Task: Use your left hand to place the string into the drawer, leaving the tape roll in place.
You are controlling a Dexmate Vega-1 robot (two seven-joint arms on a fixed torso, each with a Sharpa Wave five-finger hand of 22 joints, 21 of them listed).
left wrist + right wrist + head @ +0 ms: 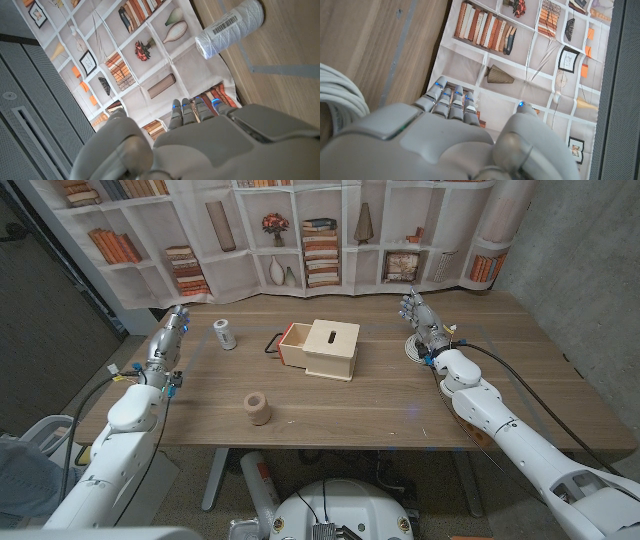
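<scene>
Your left hand (176, 320) was empty, fingers extended; the string (229, 27) spool beside it bore a barcode label, digits unreadable

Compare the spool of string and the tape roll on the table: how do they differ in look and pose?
The spool of string is white with a barcode label; the tape roll is plain tan. The spool of string sits farther back, close to the left robot hand, while the tape roll sits nearer the front edge, away from both hands. The tape roll shows an open hollow on top. Both are small cylinders left of the wooden drawer box.
</scene>
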